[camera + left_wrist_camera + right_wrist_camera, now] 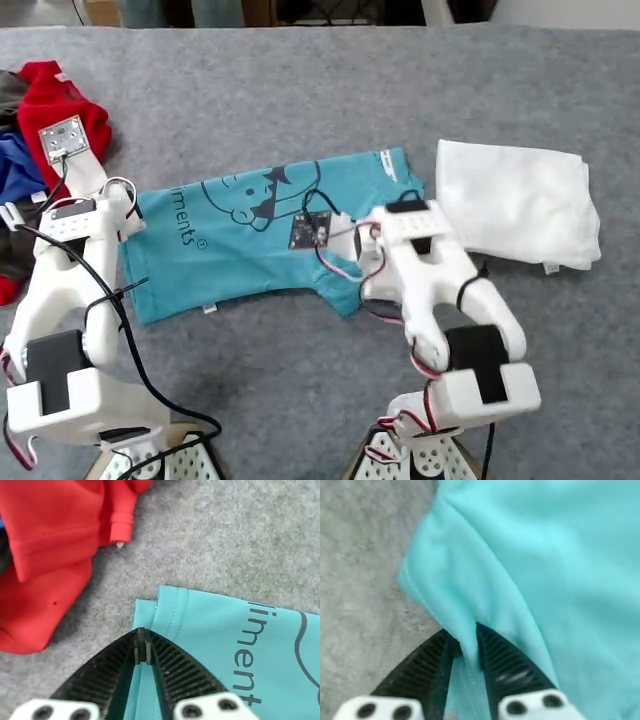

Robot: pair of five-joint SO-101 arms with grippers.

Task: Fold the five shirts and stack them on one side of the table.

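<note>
at the far left edge of the grey felt-like table cover (pixel 300 90), lying crumpled in a heap: a bright red fabric shirt (pixel 55 110), pressing against a blue cloth garment (pixel 14 170) and a dark cloth garment (pixel 8 88) at the very edge. just right of that heap, stretching from the near edge toward the far side: the white plastic left arm (pixel 70 290), with black cables (pixel 120 330) looping along it. at its tip, pinching with the left gripper (pixel 142 652) the left hem corner of a teal printed fabric shirt (pixel 250 235); pressing the black ribbed fingers (pixel 175 672) tip to tip, trapping a thin strip of teal cloth between them. sitting near the red shirt but apart from it, that pinched corner, with bare grey cover lying between.

across the middle of the table, lying spread mostly flat between the two arms: the teal shirt, showing its dark line drawing and lettering face up, trailing one sleeve toward the near side at its right end. over that right end, leaning in from the near edge: the white plastic right arm (pixel 440 290). gripping with the right gripper (pixel 467 647) a raised fold of the teal cloth; holding the jaws almost together, leaving only the thickness of the pinched fold between them, with loose teal fabric bunching around the tips.

at the right, resting on the cover just beside the teal shirt's right end: a white folded fabric shirt (pixel 520 205), lying as a flat, roughly square bundle.
</note>
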